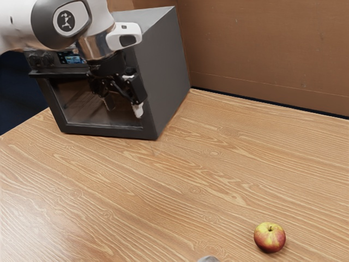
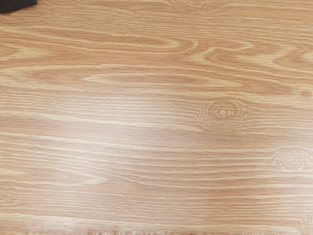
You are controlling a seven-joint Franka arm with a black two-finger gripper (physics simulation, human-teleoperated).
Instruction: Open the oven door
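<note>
Standing on the wood-grain table (image 1: pixel 218 164), at ten o'clock from the exterior view's centre: one dark grey oven (image 1: pixel 161 71), its glazed oven door (image 1: pixel 101 131) shut, handle (image 1: pixel 59 72) along the upper edge. Before the glass: one black tool (image 1: pixel 124 106), fingers spread wide, holding nothing. Toward five o'clock: one apple (image 1: pixel 270 238), red and yellow. Near six o'clock: one grey item (image 1: pixel 208 259), partly cropped, identity unclear.
</note>
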